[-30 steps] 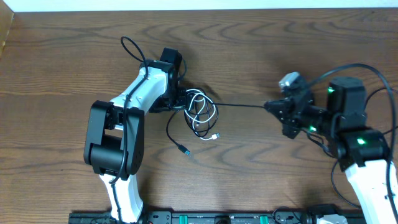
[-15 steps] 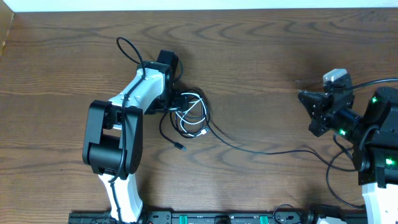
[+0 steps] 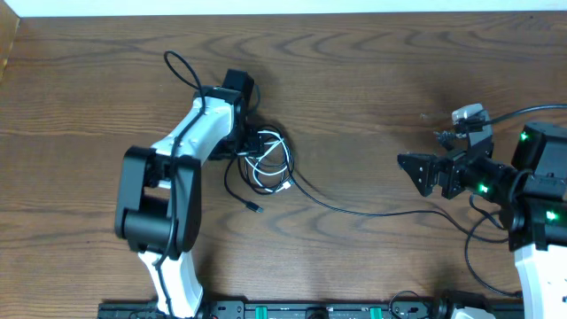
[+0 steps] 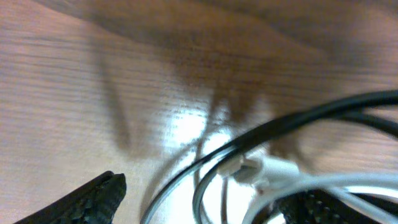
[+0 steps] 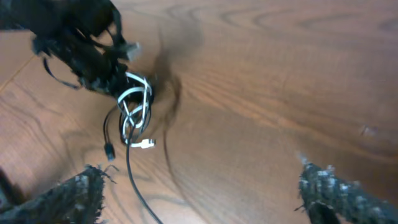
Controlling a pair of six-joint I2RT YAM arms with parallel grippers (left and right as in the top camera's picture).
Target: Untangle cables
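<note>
A white cable [image 3: 276, 151] lies coiled in a small tangle left of the table's middle, with a black cable [image 3: 363, 213] looped through it. The black cable trails slack to the right across the wood, and its small plug end [image 3: 254, 208] lies below the tangle. My left gripper [image 3: 254, 147] sits at the tangle's left edge. In the left wrist view its fingertips [image 4: 99, 196] stand wide apart, open, with the black cable [image 4: 298, 118] and the white cable [image 4: 292, 171] between them. My right gripper [image 3: 415, 171] hovers open at the right, empty, apart from the cable.
The bare wooden table [image 3: 354, 80] stretches all round. Thick black robot cables [image 3: 483, 235] loop behind the left arm [image 3: 182, 66] and beside the right arm. In the right wrist view the tangle [image 5: 134, 109] shows far off, under the left gripper [image 5: 81, 37].
The right gripper opened and let go of the black cable, which dropped slack onto the table. That arm swung right, then back left. The left gripper and tangle shifted slightly left.
</note>
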